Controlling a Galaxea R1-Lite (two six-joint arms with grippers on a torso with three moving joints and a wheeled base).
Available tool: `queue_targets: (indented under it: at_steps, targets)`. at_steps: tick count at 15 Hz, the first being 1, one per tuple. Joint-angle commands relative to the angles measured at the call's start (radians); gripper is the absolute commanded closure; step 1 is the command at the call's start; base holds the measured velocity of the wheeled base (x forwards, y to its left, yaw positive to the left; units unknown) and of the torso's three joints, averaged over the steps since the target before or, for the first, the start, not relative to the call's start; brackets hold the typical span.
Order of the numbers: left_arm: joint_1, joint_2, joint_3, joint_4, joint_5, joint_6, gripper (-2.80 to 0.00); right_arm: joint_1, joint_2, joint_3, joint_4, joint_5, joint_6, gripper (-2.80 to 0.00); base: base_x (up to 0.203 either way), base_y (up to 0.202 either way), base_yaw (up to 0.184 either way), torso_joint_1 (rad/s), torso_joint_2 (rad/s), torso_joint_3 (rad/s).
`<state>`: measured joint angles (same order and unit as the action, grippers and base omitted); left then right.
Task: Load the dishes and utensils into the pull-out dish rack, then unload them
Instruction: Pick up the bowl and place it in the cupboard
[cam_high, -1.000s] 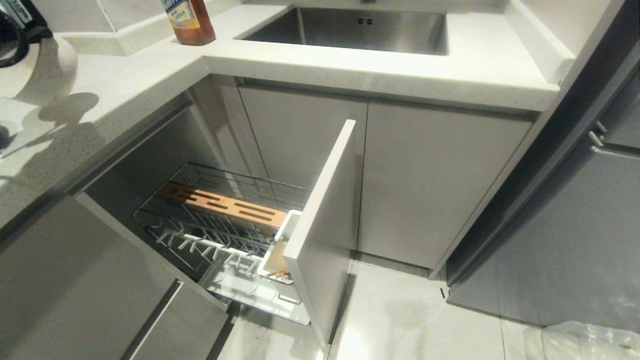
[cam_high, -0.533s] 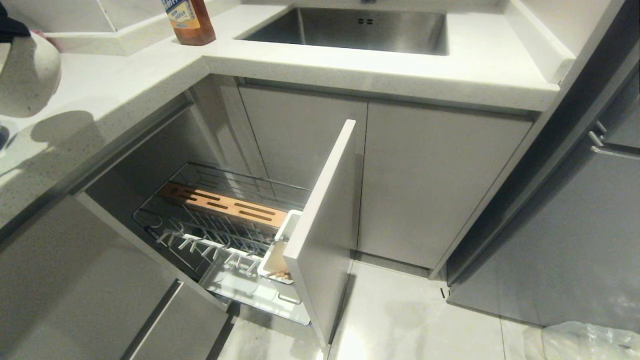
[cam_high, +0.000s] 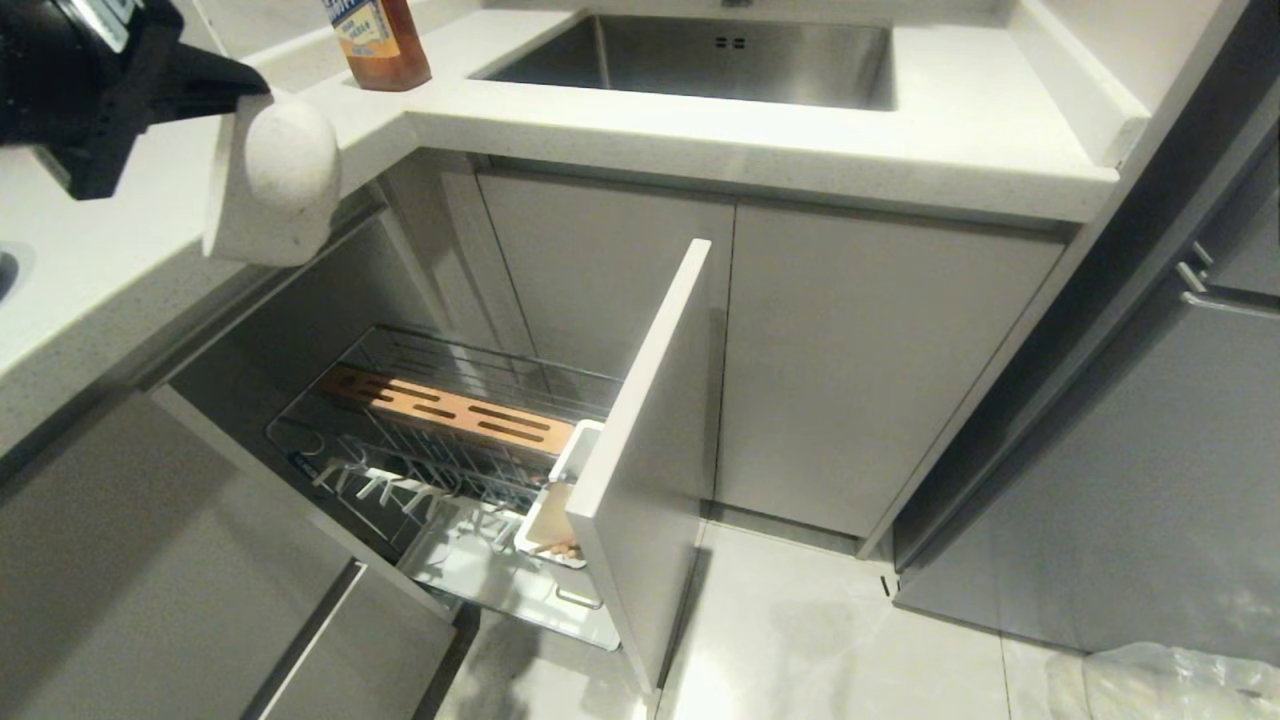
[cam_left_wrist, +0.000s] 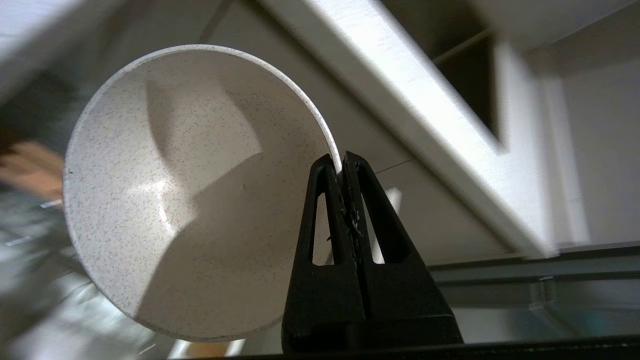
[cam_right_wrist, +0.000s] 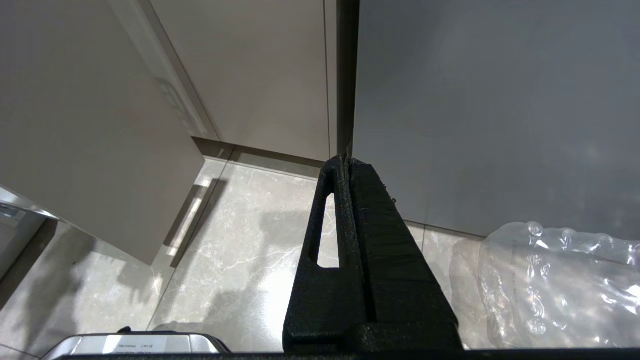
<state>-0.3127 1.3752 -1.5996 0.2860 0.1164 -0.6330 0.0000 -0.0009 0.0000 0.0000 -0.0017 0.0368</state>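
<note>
You see one left gripper (cam_high: 235, 90), its jaws clenched on the rim of one cream-white speckled bowl (cam_high: 272, 180), holding it tipped on edge in the air above the far end of the one pull-out dish rack (cam_high: 440, 440). In that rack, you can count one orange-brown wooden strip (cam_high: 450, 408) along its far side, one white utensil cup (cam_high: 555, 515) against its one pale grey drawer front (cam_high: 645, 460), and one row of white-tipped prongs (cam_high: 400, 490). One right gripper (cam_right_wrist: 347, 165), jaws pressed together and empty, hangs well apart from the rack, above the floor (cam_right_wrist: 240, 250) beside one clear plastic bag (cam_right_wrist: 555, 285).
</note>
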Motion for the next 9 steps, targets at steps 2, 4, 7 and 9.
queue_targets:
  at_steps: [2,4,7,9]
  targets:
    - [-0.035,-0.007,0.156,-0.324,0.001,-0.093,0.00,0.000,0.001,0.000,0.000,0.000,0.000,0.00,0.000,0.000,0.000,0.000,0.00,0.000]
    - [-0.038,0.014,0.185,-0.357,0.011,-0.156,0.00,0.000,0.001,0.000,0.000,0.000,0.000,0.00,0.000,0.000,0.000,0.000,0.00,0.000]
    - [-0.039,0.045,0.284,-0.428,0.061,-0.271,0.00,0.000,0.001,0.000,0.000,0.000,0.000,0.00,0.000,0.000,0.000,0.000,0.00,0.000]
    - [-0.051,0.066,0.410,-0.603,0.075,-0.282,0.00,0.000,0.001,0.000,0.000,0.000,0.000,0.00,0.000,0.000,0.000,0.000,0.00,0.000]
